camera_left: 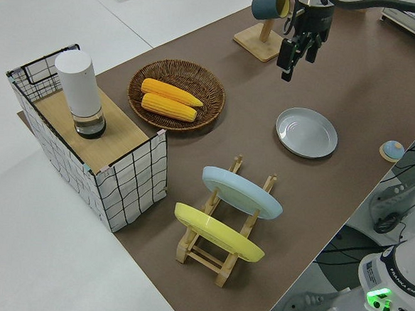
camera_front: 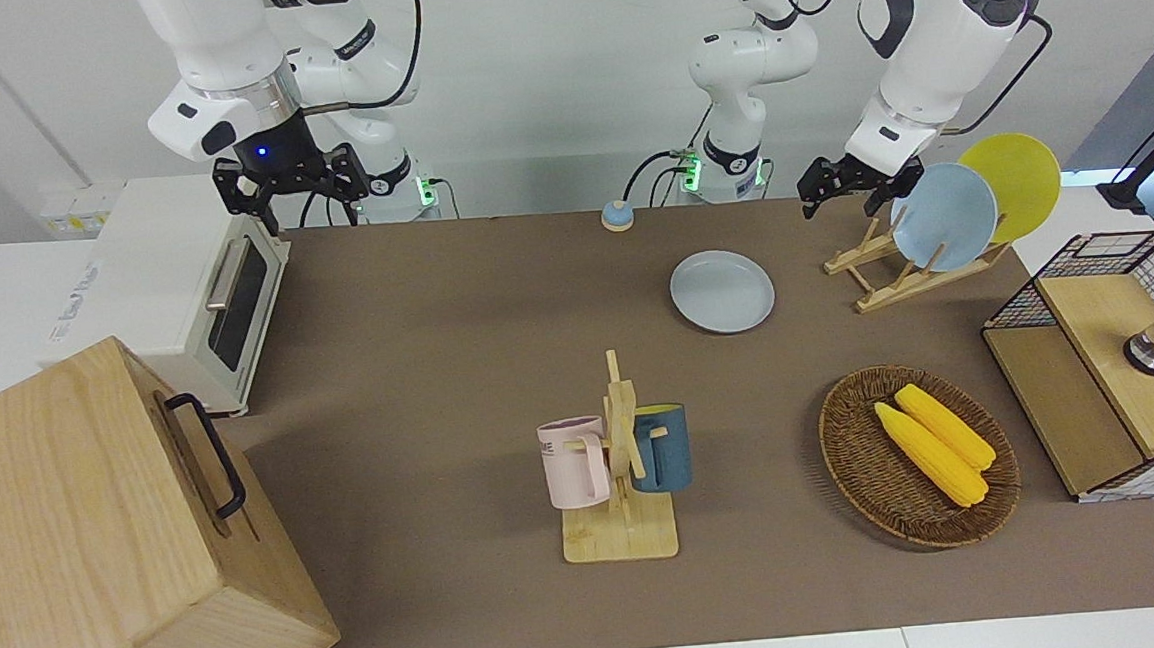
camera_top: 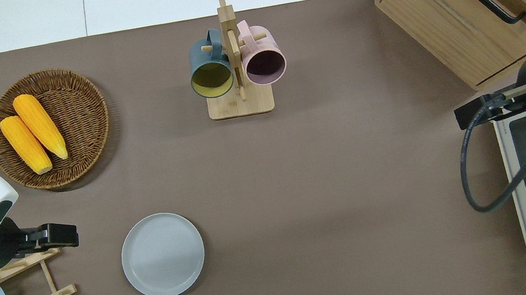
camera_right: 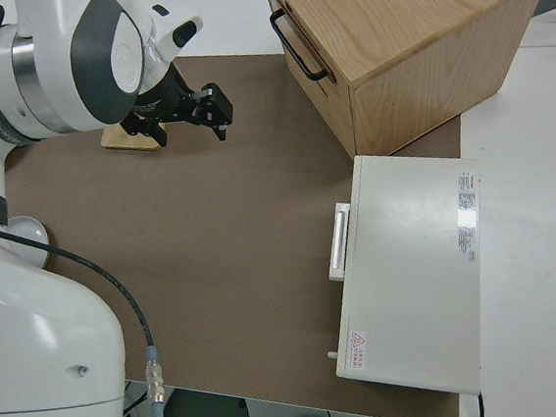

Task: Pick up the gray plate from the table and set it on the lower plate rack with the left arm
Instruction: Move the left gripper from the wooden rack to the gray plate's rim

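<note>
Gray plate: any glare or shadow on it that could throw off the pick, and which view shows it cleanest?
Overhead view: the gray plate shows whole and evenly lit, with a soft sheen and a thin shadow at its rim. Front view: flat and unblocked on the table, no hard glare. Left side view: sharp, the left gripper hanging clear of it. Right side view: only a sliver shows.

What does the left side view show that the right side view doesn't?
Only the left side view shows the rack with the blue plate and yellow plate, the corn basket, the wire crate and the left claw. Only the right side view shows the whole toaster oven, the wooden cabinet and the right claw. Both show the table; the gray plate is whole in the left side view and only an edge in the right side one.
</note>
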`<state>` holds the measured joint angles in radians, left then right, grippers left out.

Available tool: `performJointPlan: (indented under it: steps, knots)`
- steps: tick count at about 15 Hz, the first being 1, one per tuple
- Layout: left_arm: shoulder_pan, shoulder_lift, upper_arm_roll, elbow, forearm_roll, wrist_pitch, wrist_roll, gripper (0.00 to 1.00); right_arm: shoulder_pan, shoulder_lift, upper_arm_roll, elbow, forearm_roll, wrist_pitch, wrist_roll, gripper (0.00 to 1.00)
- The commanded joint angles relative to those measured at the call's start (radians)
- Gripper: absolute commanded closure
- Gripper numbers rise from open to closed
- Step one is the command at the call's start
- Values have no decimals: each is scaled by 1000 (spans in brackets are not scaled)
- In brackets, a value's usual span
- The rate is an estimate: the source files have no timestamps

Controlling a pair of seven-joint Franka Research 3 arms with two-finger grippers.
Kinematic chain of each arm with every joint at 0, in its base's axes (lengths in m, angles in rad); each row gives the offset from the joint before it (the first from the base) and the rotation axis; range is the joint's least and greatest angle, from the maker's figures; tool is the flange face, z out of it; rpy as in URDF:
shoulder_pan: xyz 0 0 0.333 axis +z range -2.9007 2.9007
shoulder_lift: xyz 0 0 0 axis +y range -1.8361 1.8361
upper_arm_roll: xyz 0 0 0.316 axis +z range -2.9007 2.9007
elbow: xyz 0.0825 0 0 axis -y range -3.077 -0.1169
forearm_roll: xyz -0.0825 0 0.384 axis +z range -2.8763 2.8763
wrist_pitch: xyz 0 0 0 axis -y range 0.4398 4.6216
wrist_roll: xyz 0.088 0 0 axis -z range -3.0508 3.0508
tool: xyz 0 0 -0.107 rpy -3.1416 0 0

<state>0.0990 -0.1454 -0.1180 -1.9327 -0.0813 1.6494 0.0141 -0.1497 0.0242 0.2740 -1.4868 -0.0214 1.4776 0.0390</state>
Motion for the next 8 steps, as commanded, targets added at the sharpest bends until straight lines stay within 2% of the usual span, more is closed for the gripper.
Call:
performJointPlan:
  steps: [1, 8]
  knots:
    - [2, -77, 14, -165, -21, 116, 12, 2, -21, -3, 19, 10, -2, -16, 13, 17]
    - [-13, -138, -5, -388, -21, 294, 13, 2, -21, -3, 19, 10, -2, -16, 13, 17]
